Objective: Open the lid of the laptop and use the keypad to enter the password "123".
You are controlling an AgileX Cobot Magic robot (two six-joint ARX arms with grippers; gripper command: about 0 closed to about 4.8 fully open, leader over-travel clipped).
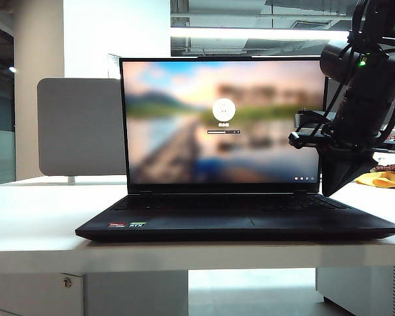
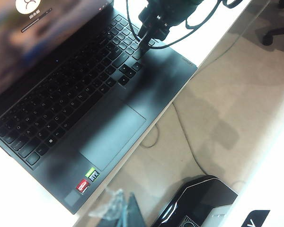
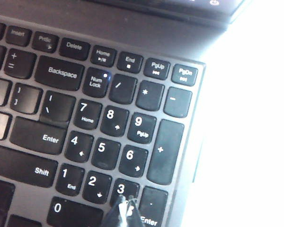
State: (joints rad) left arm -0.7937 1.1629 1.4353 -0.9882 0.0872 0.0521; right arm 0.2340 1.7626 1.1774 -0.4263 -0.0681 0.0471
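Note:
The laptop [image 1: 237, 227] stands on the white table with its lid [image 1: 220, 118] raised and the screen showing a blurred landscape login picture. My right gripper [image 3: 127, 204] is shut and points down at the keypad [image 3: 113, 142], its tips hovering over the "3" key [image 3: 120, 189]. From the left wrist view it [image 2: 143, 41] reaches down toward the keypad [image 2: 128, 38] at the keyboard's far end. In the exterior view the right arm hangs at the laptop's right side, its tip [image 1: 329, 191] low over the keys. My left gripper [image 2: 123, 212] hovers shut and empty beyond the table's front edge, near the stickered palm rest [image 2: 87, 179].
A grey rounded partition [image 1: 79, 125] stands behind the laptop on the left. Yellow and orange items [image 1: 388, 176] lie on the table at the far right. A black computer case [image 2: 199, 203] sits on the floor below, with a cable [image 2: 189, 142] trailing across it.

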